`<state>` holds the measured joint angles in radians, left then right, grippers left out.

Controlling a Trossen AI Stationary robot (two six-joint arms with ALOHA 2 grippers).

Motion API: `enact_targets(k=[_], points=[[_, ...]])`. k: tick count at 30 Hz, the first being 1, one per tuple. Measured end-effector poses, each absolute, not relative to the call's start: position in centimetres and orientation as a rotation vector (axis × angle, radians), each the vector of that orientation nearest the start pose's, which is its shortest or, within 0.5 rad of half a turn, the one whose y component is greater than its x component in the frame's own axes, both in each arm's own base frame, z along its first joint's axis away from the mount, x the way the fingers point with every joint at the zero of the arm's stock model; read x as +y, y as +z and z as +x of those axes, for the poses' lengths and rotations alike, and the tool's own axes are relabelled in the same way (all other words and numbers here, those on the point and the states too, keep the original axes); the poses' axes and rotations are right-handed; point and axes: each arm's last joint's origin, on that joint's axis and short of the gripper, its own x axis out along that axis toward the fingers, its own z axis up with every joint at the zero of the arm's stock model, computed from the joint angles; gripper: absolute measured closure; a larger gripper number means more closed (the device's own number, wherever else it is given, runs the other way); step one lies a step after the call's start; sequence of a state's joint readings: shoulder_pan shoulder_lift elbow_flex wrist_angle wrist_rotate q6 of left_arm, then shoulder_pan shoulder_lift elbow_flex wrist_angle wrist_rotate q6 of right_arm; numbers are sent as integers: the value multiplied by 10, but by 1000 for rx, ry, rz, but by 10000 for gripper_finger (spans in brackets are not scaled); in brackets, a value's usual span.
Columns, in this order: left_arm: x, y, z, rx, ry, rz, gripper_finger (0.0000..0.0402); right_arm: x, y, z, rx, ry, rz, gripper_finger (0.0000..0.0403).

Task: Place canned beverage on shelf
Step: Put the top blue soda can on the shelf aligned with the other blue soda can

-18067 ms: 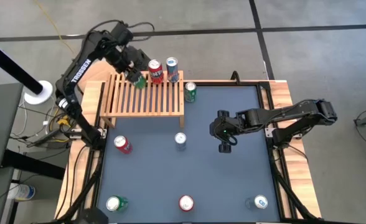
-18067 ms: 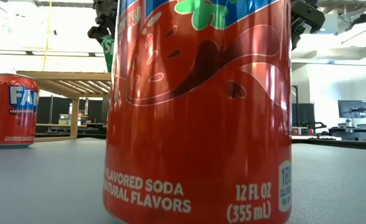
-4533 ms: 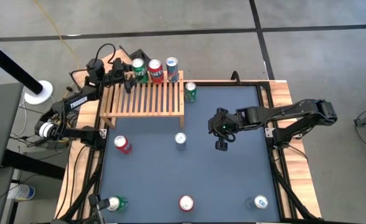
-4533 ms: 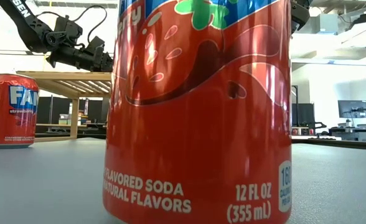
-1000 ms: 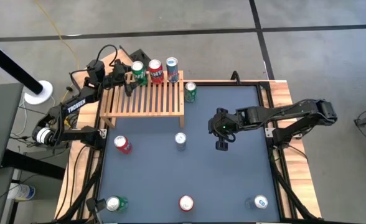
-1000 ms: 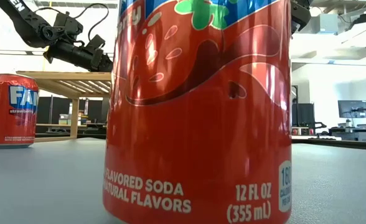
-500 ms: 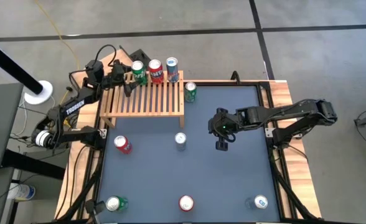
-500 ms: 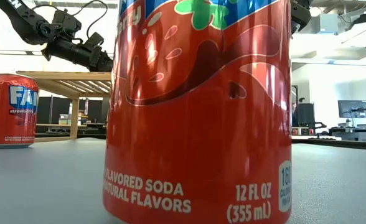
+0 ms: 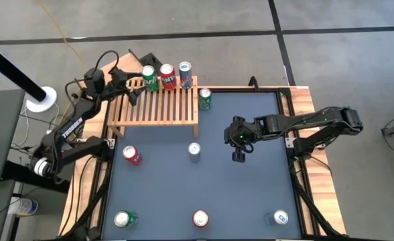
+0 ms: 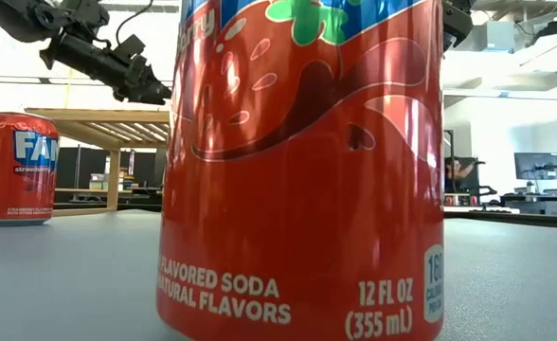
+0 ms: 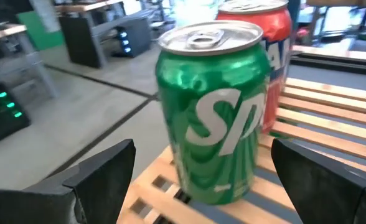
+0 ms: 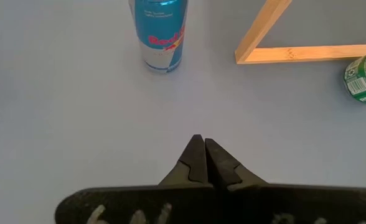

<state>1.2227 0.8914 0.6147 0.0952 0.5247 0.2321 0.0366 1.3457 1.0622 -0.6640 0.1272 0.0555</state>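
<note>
The shelf (image 9: pixel 158 106), a low rack of light wooden slats, stands at the table's far left. Three cans stand upright on their bases along its far edge: a green one (image 9: pixel 149 77), a red one (image 9: pixel 167 75) and a blue-silver one (image 9: pixel 185 72). My left gripper (image 9: pixel 131 90) is open and hangs just left of the green can (image 11: pixel 214 112), above the slats, touching nothing. In the low view my left gripper (image 10: pixel 151 90) sits above the shelf top. My right gripper (image 9: pixel 239 155) is shut and hovers over the dark mat at mid-table, holding nothing.
Loose cans stand on the mat: green (image 9: pixel 205 98) by the shelf's right end, silver-blue (image 9: pixel 194 150) in the middle, red (image 9: pixel 131 155) at left, and three along the near edge, green (image 9: pixel 124 219), red (image 9: pixel 200 218), blue (image 9: pixel 279 217). A red can (image 10: pixel 302 161) blocks most of the low view.
My left gripper has drawn back from the green can toward the table's left edge and sunk a little, staying open. The green can stays upright on the shelf. My right arm has kept still.
</note>
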Motion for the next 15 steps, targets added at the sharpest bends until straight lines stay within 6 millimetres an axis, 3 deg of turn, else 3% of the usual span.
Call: enact_targets(k=[15], points=[[121, 300, 85, 139, 612, -41, 38, 7, 276, 275, 874, -108, -15, 403]])
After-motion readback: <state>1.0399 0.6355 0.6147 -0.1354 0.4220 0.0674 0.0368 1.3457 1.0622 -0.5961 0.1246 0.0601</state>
